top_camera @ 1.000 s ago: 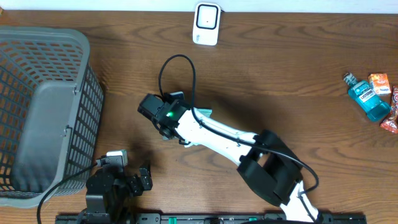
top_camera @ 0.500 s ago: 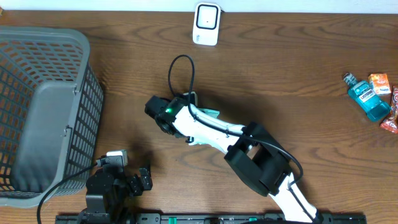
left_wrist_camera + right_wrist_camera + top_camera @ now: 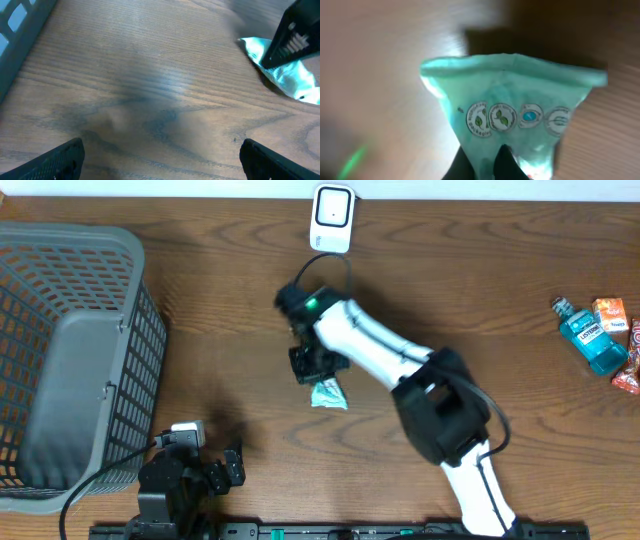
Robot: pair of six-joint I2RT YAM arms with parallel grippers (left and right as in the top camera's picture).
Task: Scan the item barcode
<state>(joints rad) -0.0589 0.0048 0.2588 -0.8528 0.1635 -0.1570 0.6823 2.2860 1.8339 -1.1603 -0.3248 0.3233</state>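
The item is a teal foil pouch [image 3: 328, 393] [image 3: 515, 100] with small round printed marks; no barcode shows. My right gripper [image 3: 312, 366] [image 3: 487, 165] is shut on the pouch's narrow end, and the pouch hangs from it over the middle of the table. A white scanner [image 3: 332, 218] stands at the far edge, beyond the gripper. In the left wrist view the pouch [image 3: 292, 80] shows at the upper right, under the dark right gripper [image 3: 295, 35]. My left gripper [image 3: 215, 470] [image 3: 162, 160] stays low at the front left, open, with only bare wood between its fingers.
A large grey mesh basket [image 3: 150, 330] takes up the left side. At the far right lie a blue mouthwash bottle [image 3: 595, 340], an orange packet [image 3: 611, 313] and a red packet [image 3: 628, 370]. The basket's corner [image 3: 20, 30] shows in the left wrist view.
The right gripper has closed on the pouch and swung with it to the right. The left arm has not moved.
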